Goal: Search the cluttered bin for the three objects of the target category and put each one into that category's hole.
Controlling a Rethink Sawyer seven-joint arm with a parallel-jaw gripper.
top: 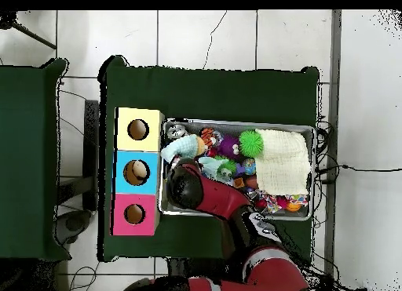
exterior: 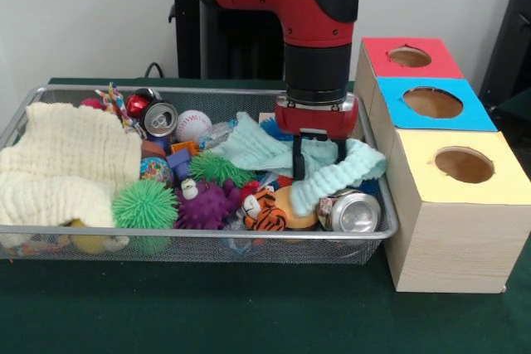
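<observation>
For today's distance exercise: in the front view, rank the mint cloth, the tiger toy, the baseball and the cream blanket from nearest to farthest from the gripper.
1. Mint cloth: directly under the gripper.
2. Tiger toy: lower left of it, near the bin's front rim.
3. Baseball: further left, toward the back.
4. Cream blanket: far left end.

Green tablecloth (exterior: 249,312) covers the table, a second green-covered table (top: 27,158) sits at 9 o'clock in the overhead view across a gap, white tiled floor (top: 235,37) with black cables (top: 353,169) at 3 o'clock, black stand (exterior: 518,31) at front-view 3 o'clock.
</observation>
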